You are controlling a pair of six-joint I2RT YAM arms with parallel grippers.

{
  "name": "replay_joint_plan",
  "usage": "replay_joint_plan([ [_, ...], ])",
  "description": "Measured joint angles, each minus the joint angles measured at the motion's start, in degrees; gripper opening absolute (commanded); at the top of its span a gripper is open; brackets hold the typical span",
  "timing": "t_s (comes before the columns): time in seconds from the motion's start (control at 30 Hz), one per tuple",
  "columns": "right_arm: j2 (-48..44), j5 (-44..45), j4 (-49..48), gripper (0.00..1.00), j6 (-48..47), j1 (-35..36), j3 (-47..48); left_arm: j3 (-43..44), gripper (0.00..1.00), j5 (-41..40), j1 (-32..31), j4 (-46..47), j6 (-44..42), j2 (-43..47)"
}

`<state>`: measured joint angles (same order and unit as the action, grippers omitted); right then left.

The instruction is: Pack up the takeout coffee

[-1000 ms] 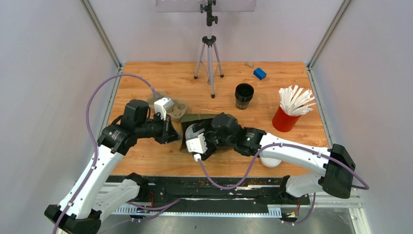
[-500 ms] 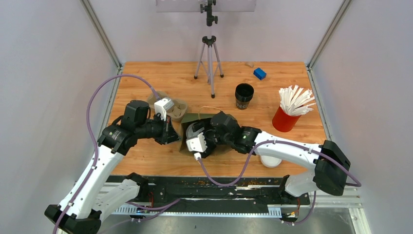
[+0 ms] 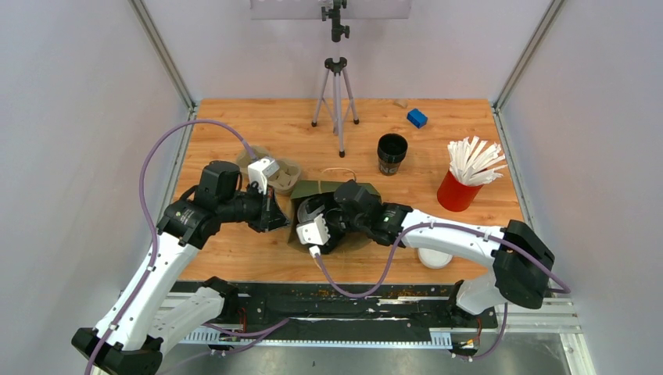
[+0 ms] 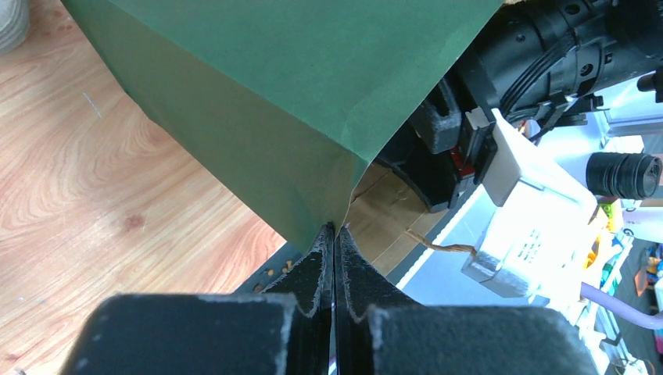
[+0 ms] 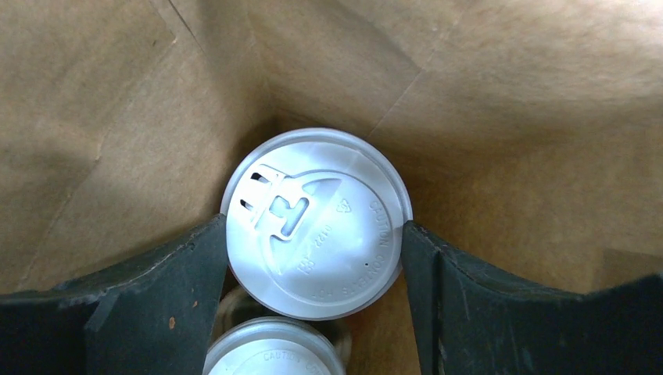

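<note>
Green paper bag: sits on the wooden table between the two hands; its lining is plain brown.
In the bag: a takeout coffee cup under a round white plastic lid with a sip tab, its body hidden beneath the lid. A second lidded cup sits just nearer the wrist, close against the first.
Right gripper: deep in the bag, fingers spread wide and pressed to both sides of the first cup's lid, gripping it.
Left gripper: jaws fully together, pinching the bag's corner edge.
Red cup: well off to the right hand's right, full of white paper-wrapped straws.
Black stack of lidless cups: beyond the right hand; the top cup's inside is too dark to read.
Right wrist view only: both cups and the grip on the lid.
Left wrist view only: the pinch on the bag.
Overhead only: the red cup, the black stack and a loose flat white lid beside the right forearm.
</note>
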<state>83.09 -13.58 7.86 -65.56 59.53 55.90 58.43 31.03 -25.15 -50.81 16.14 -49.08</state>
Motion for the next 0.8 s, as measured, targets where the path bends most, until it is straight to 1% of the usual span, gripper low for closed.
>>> replay_joint_plan([
  [0.23, 2.01, 0.26, -0.15, 0.66, -0.13, -0.55, -0.04, -0.39, 0.00, 0.09, 0.00, 0.02, 0.04, 0.00],
  [0.8, 3.28, 1.01, -2.60, 0.66, -0.61, -2.32, -0.74, -0.46, 0.00, 0.74, 0.00, 0.48, 0.24, -0.28],
])
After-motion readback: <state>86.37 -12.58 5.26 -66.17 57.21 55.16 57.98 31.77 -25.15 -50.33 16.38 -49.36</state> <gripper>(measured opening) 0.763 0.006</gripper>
